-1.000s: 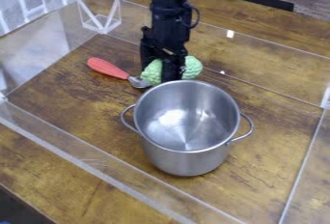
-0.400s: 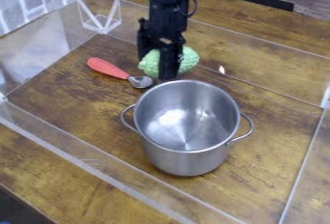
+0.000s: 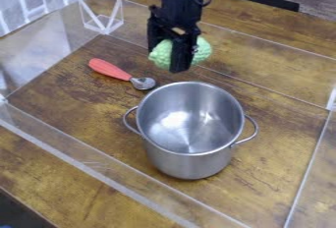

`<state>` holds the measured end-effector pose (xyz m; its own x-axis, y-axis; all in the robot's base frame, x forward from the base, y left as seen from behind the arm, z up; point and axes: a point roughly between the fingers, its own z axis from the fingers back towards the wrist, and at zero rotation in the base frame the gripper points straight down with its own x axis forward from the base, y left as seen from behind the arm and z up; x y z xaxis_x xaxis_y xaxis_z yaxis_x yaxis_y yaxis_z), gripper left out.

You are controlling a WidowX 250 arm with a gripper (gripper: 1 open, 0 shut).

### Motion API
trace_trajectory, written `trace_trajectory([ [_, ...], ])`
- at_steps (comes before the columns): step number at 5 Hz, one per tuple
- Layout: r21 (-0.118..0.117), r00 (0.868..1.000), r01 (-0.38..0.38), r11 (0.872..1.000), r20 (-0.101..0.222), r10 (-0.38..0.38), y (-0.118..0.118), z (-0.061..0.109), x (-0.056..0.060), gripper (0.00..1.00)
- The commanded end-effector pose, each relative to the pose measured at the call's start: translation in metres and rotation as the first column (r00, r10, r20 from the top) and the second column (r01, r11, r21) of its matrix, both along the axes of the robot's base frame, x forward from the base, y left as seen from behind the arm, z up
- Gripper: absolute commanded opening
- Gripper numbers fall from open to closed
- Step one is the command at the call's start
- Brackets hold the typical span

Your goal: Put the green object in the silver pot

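The green object (image 3: 167, 53), a light green knobbly lump, hangs above the wooden table, lifted clear of it, behind the silver pot. My black gripper (image 3: 176, 54) points straight down and its fingers are closed around the lump's sides. The silver pot (image 3: 191, 126) stands upright in front of it, shiny, with two small loop handles, and its inside holds nothing. The lump is above and just behind the pot's far rim.
A red-handled spoon (image 3: 120, 73) lies on the table left of the pot. Clear plastic walls (image 3: 53, 35) fence the work area, with a clear stand (image 3: 100, 16) at the back left.
The gripper has risen with the green object in it, lifting it off the table beside the spoon. The pot and spoon have stayed in place.
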<state>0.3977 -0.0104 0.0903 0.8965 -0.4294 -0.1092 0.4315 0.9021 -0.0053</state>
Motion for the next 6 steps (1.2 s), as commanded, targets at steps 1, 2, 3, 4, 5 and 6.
trace_trajectory([
  [1,-0.002,0.992,-0.019,1.000,0.127,0.019,-0.020,0.047,-0.010,0.00],
  [2,-0.021,0.989,-0.062,0.998,0.137,0.065,-0.028,0.050,-0.036,0.00],
  [3,-0.054,0.986,-0.088,0.995,0.135,0.094,-0.039,0.043,-0.063,0.00],
  [4,-0.077,0.985,-0.095,0.993,0.137,0.105,-0.054,0.030,-0.076,0.00],
  [5,-0.098,0.982,-0.107,0.989,0.145,0.121,-0.067,0.011,-0.079,0.00],
  [6,-0.108,0.985,-0.072,0.992,0.148,0.088,-0.074,0.008,-0.072,0.00],
])
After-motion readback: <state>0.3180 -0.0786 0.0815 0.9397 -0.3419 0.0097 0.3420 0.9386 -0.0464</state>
